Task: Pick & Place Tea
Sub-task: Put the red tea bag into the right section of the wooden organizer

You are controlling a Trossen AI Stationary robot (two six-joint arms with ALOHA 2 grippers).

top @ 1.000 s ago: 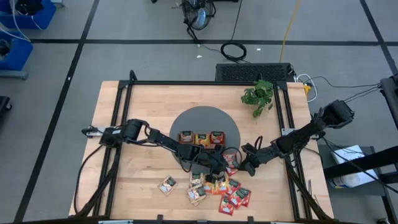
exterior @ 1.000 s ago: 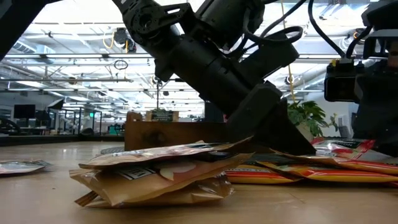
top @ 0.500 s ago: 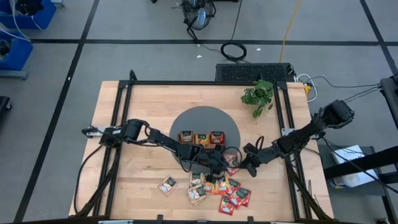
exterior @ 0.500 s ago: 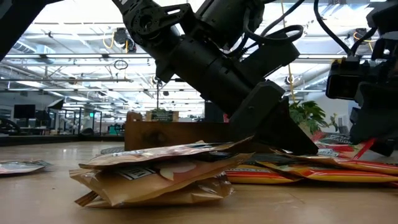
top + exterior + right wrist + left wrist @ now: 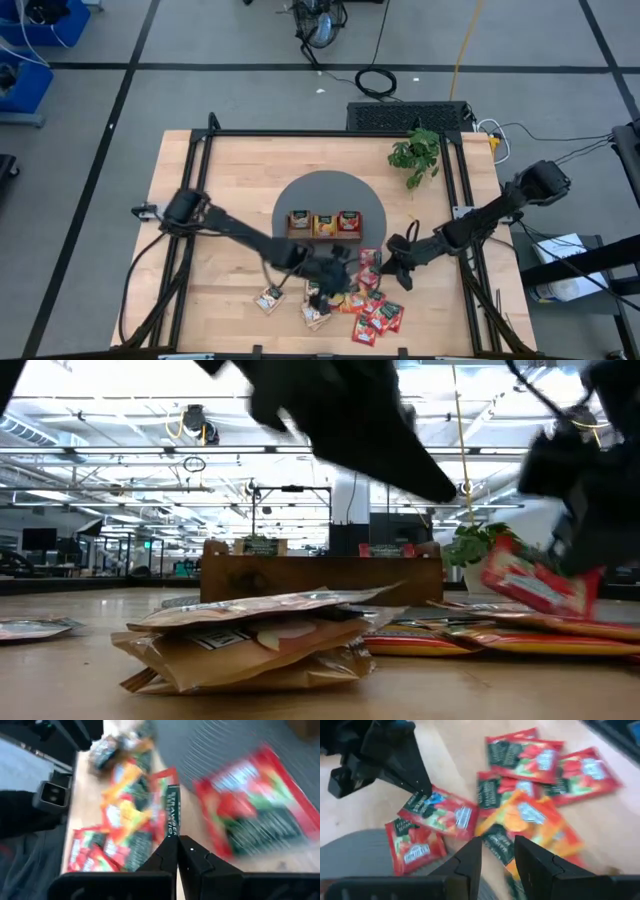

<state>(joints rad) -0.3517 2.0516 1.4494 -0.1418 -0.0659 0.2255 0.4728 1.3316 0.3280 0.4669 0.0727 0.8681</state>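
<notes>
Above table (image 5: 230, 160), right hand (image 5: 176, 842) pinches red sachet (image 5: 170, 815).

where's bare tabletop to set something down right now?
Free: the wood left of the grey round mat, between it and the table's left rail; also the back strip between mat and potted plant. Crowded: the front centre, where the tea sachets pile up under the left gripper, with the right gripper pinching a red sachet beside them.

wooden table (image 5: 220, 170) | on it: grey round mat (image 5: 330, 195), sachets (image 5: 345, 300), plant (image 5: 415, 155)
</notes>
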